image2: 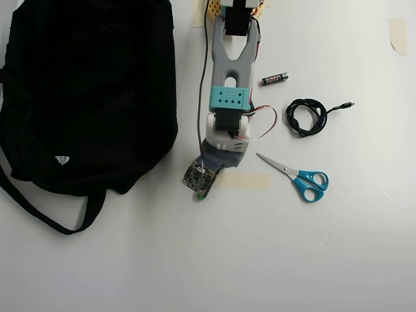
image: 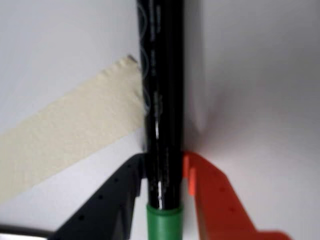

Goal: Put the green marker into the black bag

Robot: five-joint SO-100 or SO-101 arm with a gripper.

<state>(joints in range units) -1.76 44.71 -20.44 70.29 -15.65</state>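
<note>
The green marker fills the middle of the wrist view: a black barrel with faint white marks, its green end at the bottom edge. My gripper is shut on it, the black finger against its left side and the orange finger against its right. In the overhead view the gripper is mostly hidden under the wrist's camera board, and only a green tip of the marker pokes out below it. The black bag lies at the left, its edge a short way left of the gripper.
A strip of beige tape lies on the white table just right of the gripper and also shows in the wrist view. Blue-handled scissors, a coiled black cable and a small battery lie to the right. A bag strap trails at lower left.
</note>
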